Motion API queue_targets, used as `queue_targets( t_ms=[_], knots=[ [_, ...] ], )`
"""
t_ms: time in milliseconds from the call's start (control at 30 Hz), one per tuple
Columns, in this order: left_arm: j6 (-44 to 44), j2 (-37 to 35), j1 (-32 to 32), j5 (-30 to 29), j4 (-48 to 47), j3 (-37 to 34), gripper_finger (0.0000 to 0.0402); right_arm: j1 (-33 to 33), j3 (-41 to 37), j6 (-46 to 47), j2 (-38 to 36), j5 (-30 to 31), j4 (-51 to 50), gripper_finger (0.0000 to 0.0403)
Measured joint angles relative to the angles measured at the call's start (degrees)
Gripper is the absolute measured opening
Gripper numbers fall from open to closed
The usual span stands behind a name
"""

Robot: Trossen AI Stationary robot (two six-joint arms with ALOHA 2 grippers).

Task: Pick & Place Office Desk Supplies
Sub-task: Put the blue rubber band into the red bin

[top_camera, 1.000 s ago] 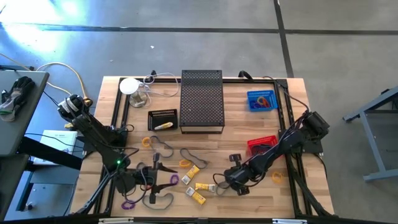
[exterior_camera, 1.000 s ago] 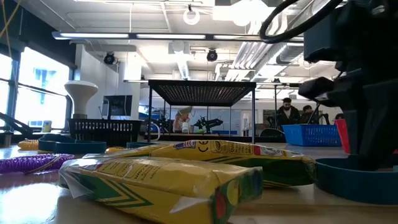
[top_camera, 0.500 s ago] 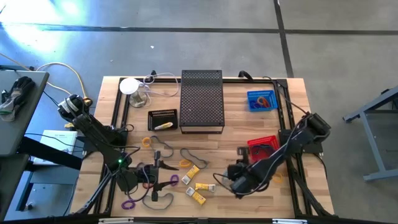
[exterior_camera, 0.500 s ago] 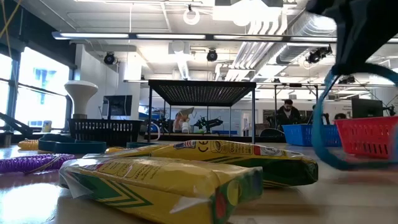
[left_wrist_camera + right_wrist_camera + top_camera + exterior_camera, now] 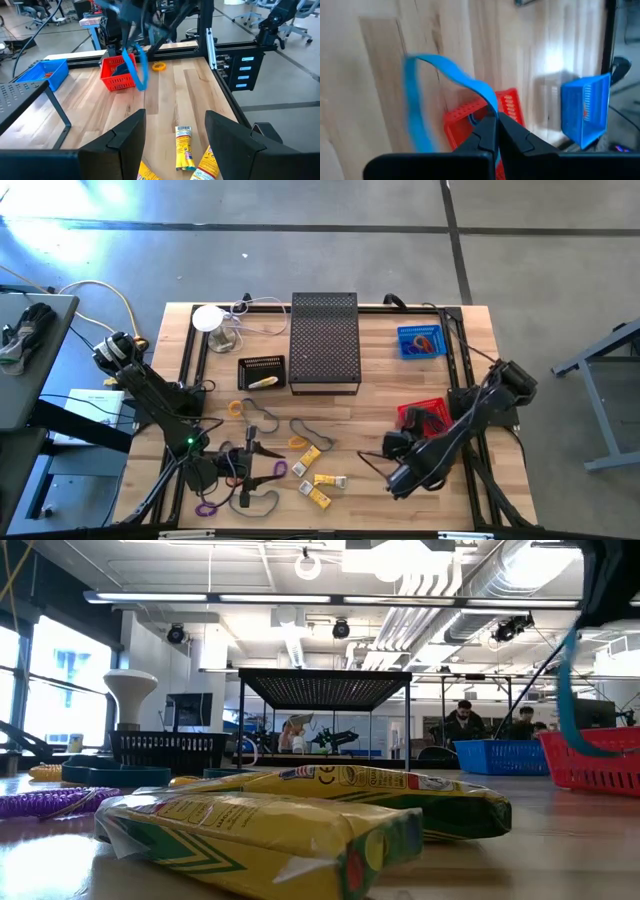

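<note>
My right gripper (image 5: 386,464) hangs over the table's near right part, beside the red basket (image 5: 420,413), shut on a blue rubber-band loop (image 5: 445,80). From the left wrist view the loop (image 5: 140,65) dangles in the air. My left gripper (image 5: 262,460) stands open at the near left, over dark loops, with nothing between its fingers (image 5: 125,137). Yellow packets (image 5: 320,480) lie flat on the wood between the two arms. Dark loops (image 5: 305,428), an orange one (image 5: 298,443) and a purple one (image 5: 207,507) lie loose. My right gripper pinches a short stretch of the blue band (image 5: 492,107) between its two shut fingertips (image 5: 487,131). The fingers slant downward. The loop bows out beyond the fingertips and hangs slack, clear of the table (image 5: 570,700).
A black mesh stand (image 5: 324,342) sits at the far middle, a black tray (image 5: 262,370) to its left, a blue basket (image 5: 420,340) at the far right. An orange ring (image 5: 445,467) lies near the right rail. Bare wood shows between the packets and the red basket (image 5: 117,75).
My right gripper has risen and drifted toward the table's right edge, tipping to point less steeply down, staying shut. The blue band, which lay on the wood a second ago, has been lifted clear and now hangs in the air.
</note>
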Motion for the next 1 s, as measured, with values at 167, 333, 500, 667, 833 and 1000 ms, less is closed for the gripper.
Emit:
queue_targets(
  t_ms=[167,333,500,667,833,1000],
  knots=[
    [0.0,0.0,0.8,-0.02,0.04,0.0,0.0198,0.49,-0.02,2.33,-1.82,1.11,-0.66,0.0003],
    [0.0,0.0,0.8,0.0,-0.02,0.0,0.0198,0.88,0.0,2.67,-3.92,1.4,-0.85,0.0003],
    [0.02,0.0,0.56,0.2,-0.27,0.0,0.0198,0.31,-0.02,3.85,-5.9,1.33,-0.96,0.0003],
    [0.04,0.0,0.45,0.24,-1.09,0.0,0.0198,0.4,-1.65,4.67,-9.15,1.22,-0.76,0.0003],
    [-0.65,0.0,0.47,0.24,-3.24,0.0,0.0198,0.36,-10.82,12.18,-16.51,-0.23,-0.83,0.0003],
    [-3.23,0.0,0.49,0.26,-4.63,0.0,0.0198,0.36,-20.12,18.66,-23.61,-0.23,-0.93,0.0003]
  ],
)
